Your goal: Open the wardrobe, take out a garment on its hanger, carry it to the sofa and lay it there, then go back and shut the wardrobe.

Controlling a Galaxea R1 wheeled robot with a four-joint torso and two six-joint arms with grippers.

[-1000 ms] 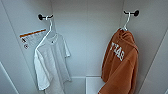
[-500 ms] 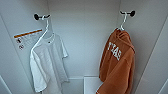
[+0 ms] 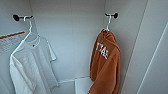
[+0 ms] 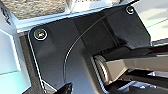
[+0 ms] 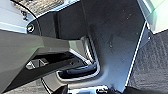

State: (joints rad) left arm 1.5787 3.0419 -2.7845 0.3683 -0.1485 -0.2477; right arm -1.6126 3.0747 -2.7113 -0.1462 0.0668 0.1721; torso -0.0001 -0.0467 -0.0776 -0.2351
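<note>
Inside the white wardrobe, the garment is rust-orange with white lettering; left of it, a white shirt.

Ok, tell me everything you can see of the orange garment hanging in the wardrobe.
The rust-orange top hangs on the right inside the open wardrobe, close to its right wall. It looks like soft, thick fabric, draped in folds, with white lettering on the chest. A thin white hanger pokes from its neck and hooks over a dark peg.
</note>
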